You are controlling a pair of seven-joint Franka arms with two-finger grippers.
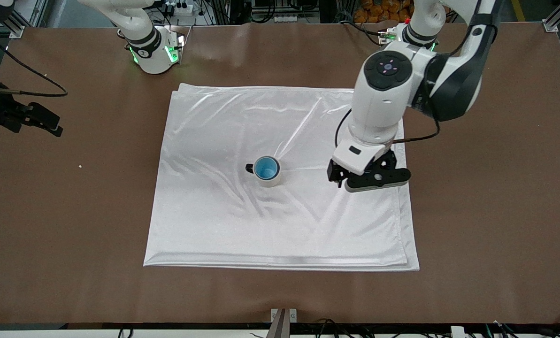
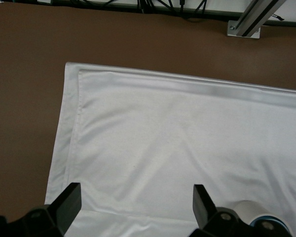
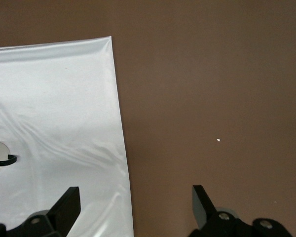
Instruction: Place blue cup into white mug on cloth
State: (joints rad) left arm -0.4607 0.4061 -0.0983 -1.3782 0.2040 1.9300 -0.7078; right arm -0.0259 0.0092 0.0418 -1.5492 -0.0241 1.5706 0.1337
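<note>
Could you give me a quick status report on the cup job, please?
Left gripper open, empty, over the cloth. Right gripper open, waiting over bare table. Blue cup sits inside white mug mid-cloth. Nothing in the way.

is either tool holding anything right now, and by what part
Nothing is held: left tool hangs open over the shiny white cloth; right tool open over the brown table.

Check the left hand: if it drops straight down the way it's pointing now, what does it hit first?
Most likely the cloth. The left hand is open, empty and points down over the cloth's edge at the left arm's end. The white mug, with the blue cup inside, sits off to one side.
</note>
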